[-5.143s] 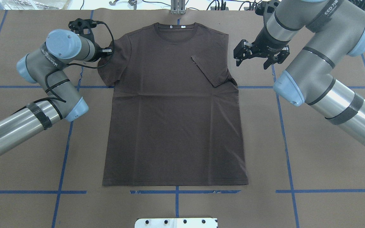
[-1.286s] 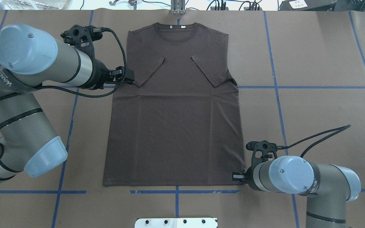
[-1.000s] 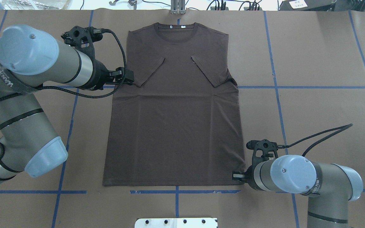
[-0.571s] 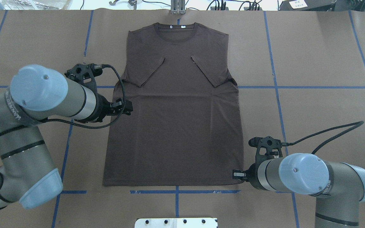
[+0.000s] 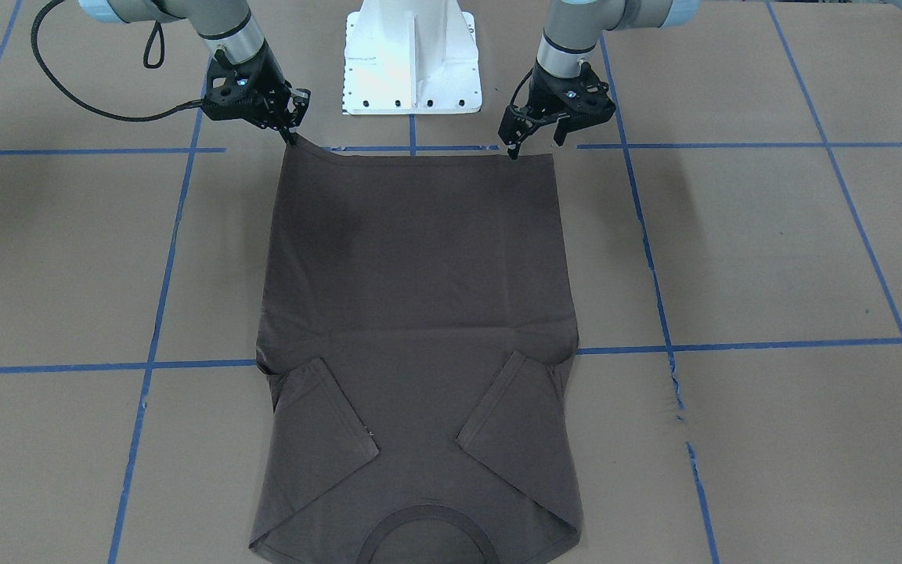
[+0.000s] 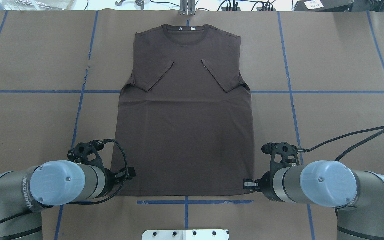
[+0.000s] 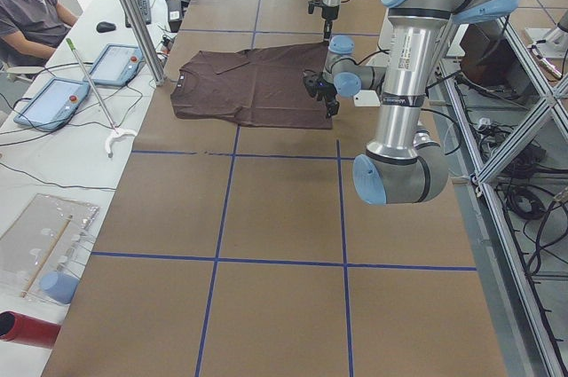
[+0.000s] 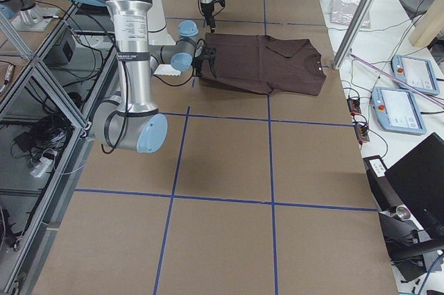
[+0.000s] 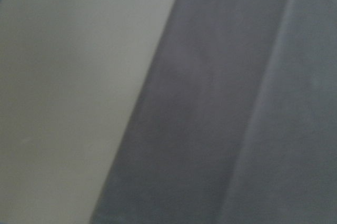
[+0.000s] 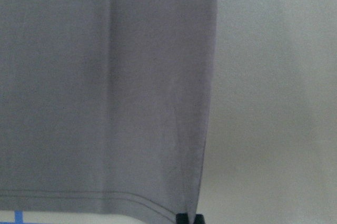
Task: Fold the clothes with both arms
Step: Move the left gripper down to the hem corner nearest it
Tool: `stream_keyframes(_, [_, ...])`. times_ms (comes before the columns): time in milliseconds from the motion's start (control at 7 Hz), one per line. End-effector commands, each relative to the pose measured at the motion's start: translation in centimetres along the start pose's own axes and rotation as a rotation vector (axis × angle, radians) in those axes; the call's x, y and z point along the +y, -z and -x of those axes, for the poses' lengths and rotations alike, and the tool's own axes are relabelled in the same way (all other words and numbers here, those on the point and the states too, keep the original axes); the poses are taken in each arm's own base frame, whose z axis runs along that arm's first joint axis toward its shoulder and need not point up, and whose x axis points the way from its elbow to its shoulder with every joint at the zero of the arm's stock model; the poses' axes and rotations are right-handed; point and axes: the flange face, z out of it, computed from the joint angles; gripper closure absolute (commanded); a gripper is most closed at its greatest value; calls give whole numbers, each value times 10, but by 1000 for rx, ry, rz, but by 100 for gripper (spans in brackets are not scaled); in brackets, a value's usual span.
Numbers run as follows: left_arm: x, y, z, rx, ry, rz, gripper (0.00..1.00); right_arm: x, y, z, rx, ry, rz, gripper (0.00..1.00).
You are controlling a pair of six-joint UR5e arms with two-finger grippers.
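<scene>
The dark brown T-shirt (image 6: pixel 185 133) lies flat on the brown table paper, collar (image 6: pixel 186 31) at the far end and both sleeves (image 6: pixel 157 76) folded inward over the chest. My right gripper (image 5: pixel 292 139) is pinched shut on the hem corner on its side, which rises slightly off the table; the right wrist view shows that corner (image 10: pixel 192 203) just above the fingertips. My left gripper (image 5: pixel 535 145) hangs open over the other hem corner, its fingers (image 5: pixel 512 147) spread. The left wrist view is blurred and shows only the shirt's edge (image 9: pixel 158 103) against the table.
The white pedestal plate (image 5: pixel 412 55) sits just behind the hem, between the two arms. Blue tape lines (image 6: pixel 292 91) cross the table. A seated person (image 7: pixel 31 4), tablets (image 7: pixel 53 98) and an aluminium post (image 7: pixel 133 18) stand beyond the collar end.
The left sleeve got folded inward. The left arm then swept from that sleeve down the shirt's side to the hem corner. The right gripper moved down to its hem corner and closed on it.
</scene>
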Motion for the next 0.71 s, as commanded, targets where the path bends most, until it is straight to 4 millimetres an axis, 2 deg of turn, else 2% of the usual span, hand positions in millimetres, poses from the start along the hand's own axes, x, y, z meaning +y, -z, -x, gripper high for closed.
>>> stream_keyframes(0, [5,-16,14,-39,11,-11,0,0,3,4,-11,0,-1,100])
stream_keyframes(286, [5,-40,17,-76,18,-33,0,0,2,4,-9,1,-1,100])
stream_keyframes(429, [19,-53,19,-98,16,-21,1,0,2,3,-8,1,-1,100])
stream_keyframes(571, [21,-54,20,-100,14,-19,3,0,3,4,-11,2,-1,100])
